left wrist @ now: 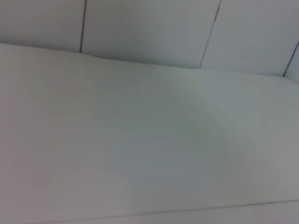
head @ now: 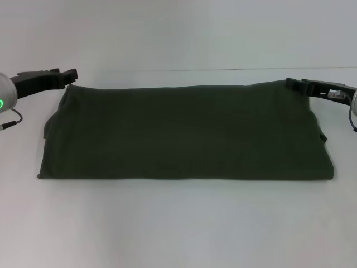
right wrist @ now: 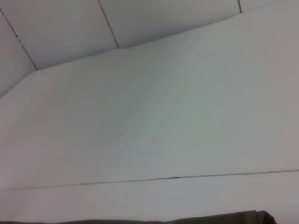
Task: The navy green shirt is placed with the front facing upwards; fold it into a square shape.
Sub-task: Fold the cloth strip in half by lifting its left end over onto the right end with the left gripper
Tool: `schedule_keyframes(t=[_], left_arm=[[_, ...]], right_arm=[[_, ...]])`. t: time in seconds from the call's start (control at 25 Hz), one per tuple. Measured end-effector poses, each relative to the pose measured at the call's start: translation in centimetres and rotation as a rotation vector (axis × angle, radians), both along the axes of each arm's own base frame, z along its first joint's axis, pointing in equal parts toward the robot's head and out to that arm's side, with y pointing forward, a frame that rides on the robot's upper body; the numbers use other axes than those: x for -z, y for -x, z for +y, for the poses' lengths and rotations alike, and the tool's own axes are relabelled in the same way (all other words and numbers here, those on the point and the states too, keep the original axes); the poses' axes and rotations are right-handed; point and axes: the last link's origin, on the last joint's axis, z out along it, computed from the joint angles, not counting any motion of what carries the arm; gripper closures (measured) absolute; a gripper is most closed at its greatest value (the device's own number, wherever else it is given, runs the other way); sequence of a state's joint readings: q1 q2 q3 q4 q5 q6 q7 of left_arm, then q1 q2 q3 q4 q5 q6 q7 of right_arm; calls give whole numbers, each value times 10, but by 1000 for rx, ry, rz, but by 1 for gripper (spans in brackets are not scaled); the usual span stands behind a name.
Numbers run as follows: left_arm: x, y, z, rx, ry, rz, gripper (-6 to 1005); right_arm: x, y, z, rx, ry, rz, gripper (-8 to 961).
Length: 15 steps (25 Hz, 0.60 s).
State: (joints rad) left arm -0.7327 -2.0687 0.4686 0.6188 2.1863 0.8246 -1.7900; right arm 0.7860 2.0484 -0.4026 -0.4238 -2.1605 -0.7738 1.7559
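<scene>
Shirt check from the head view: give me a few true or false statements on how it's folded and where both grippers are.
1. The shirt lies as a wide band, longer across than deep. True.
2. The "FREE!" print faces up. False: only plain dark fabric shows.
3. The left gripper is at the shirt's far left corner. True.
4. The right gripper hangs over the shirt's near edge. False: it is at the far right corner.
5. The shirt is already a square. False: it still needs folding across its length.

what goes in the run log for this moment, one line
navy green shirt: folded into wide band, flat on table | left end effector: at far left corner | right end effector: at far right corner | print: hidden
</scene>
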Motion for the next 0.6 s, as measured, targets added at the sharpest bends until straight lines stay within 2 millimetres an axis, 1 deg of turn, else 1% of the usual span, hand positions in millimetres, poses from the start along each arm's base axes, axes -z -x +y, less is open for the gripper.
schedule_keyframes(t=[0.08,0.2,0.32,0.4,0.56,0.6], left_arm=[[-3,2,-1,-6,-13,-20,668],[-9,6,-5,-6,-22,-58,541],[-18,10,-13,1,-3,-123,405],[-26,14,-22,0,28,-191,326],[-39,23,-41,-33,134,-271,168],[-41,25,-46,-45,169,-284,144]], right_arm=[[-1,-1,-1,3,-7,17,739],[-7,-2,-4,-7,-18,59,489],[-20,-1,-11,-49,-32,130,343],[-30,2,-18,-102,-25,171,246],[-42,8,-37,-224,51,202,105],[-44,10,-42,-260,85,199,69]])
